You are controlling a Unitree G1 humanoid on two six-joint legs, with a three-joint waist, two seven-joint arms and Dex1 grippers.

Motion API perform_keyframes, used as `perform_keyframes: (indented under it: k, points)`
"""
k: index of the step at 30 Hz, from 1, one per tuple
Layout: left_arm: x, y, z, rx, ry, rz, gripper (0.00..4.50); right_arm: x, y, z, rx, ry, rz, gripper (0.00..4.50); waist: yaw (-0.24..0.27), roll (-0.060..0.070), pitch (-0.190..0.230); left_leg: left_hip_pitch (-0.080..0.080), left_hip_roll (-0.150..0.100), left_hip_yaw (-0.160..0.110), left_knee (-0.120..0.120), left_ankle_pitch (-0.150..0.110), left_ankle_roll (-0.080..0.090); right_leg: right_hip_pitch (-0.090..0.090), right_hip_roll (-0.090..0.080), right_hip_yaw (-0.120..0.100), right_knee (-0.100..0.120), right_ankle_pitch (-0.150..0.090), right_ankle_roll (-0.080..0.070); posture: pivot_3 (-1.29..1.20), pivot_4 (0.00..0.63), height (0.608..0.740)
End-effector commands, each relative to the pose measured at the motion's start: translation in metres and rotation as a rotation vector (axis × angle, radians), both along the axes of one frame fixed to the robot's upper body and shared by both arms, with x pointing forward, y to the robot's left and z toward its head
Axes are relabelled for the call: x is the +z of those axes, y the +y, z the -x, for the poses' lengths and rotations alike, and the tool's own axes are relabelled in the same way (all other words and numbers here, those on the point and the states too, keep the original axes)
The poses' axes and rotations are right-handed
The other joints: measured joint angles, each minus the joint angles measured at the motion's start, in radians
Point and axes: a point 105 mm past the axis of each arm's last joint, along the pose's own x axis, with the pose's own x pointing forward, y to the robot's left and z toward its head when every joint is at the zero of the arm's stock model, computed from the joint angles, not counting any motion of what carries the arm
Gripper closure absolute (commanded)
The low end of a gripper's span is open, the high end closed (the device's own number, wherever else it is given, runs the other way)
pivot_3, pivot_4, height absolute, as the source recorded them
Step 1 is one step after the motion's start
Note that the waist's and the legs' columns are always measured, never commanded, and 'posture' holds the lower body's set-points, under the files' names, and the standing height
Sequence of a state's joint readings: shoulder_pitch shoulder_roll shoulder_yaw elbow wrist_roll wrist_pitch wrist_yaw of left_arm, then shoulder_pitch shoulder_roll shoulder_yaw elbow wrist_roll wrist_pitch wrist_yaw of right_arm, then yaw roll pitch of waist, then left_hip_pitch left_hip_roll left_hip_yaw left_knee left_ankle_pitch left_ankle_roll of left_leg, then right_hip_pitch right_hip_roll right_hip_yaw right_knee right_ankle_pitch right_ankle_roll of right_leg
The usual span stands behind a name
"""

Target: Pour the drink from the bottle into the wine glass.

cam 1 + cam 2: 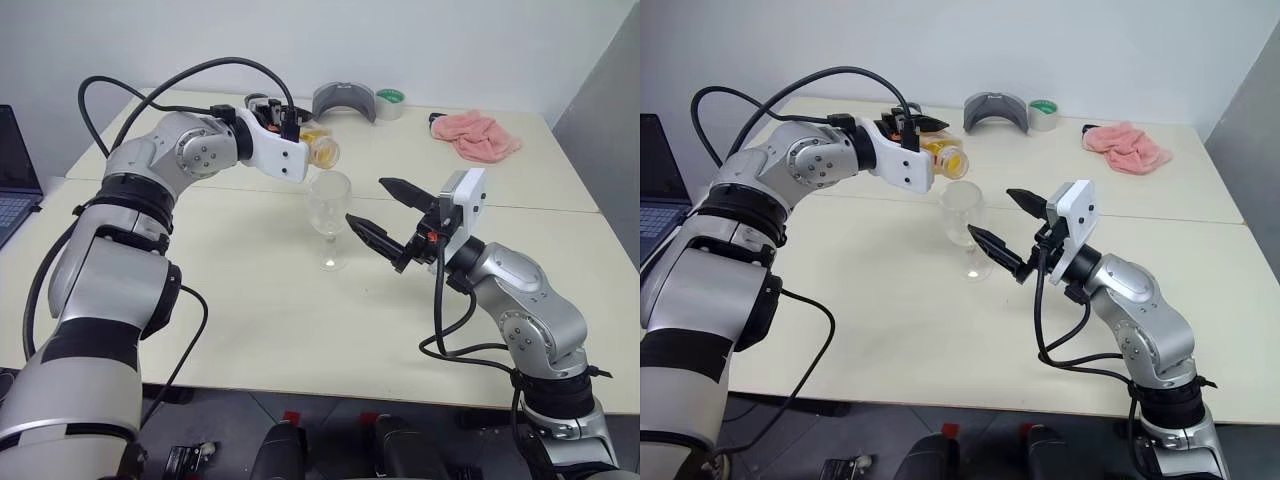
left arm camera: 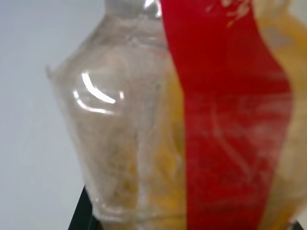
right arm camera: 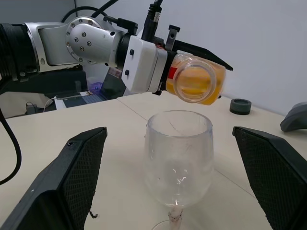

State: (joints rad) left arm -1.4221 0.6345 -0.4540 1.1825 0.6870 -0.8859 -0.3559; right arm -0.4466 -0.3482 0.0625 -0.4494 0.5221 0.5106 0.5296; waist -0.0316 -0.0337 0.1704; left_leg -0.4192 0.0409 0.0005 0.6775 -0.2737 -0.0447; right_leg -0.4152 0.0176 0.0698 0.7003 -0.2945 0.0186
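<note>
While the left gripper (image 1: 925,135) clamps the bottle (image 3: 195,84), the right gripper (image 1: 380,210) gapes over the cream table (image 1: 250,330).

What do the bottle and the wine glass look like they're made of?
The bottle: likely thin clear plastic, glossy, with soft creased walls and a red strip. The wine glass: clear, colourless and shiny with a thin rim; glass or hard plastic, the look leaves it open.
</note>
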Motion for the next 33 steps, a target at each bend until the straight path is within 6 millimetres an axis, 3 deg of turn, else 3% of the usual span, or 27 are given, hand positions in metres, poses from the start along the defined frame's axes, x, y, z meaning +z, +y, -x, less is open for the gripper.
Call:
perform_keyframes:
  k: [1,33]
  points:
    - [0.0290,-0.0015,0.0042,-0.017,-0.091,0.016,2.85,0.0081,-0.0033,0.0018,-0.003,-0.048,-0.009,0.00,0.000,0.000,0.000,0.000,0.000,0.000,0.000,0.000,0.000,0.000,0.000,0.000,0.000,0.000,0.000,0.00,0.150,0.740]
    - [0.0359,0.0035,0.0049,-0.012,-0.172,-0.079,2.85,0.0099,-0.0018,0.0031,0.009,-0.051,-0.005,0.00,-0.001,0.000,0.000,0.000,-0.011,0.000,0.002,0.000,0.000,-0.004,-0.004,0.001,0.010,0.000,0.000,0.00,0.150,0.740]
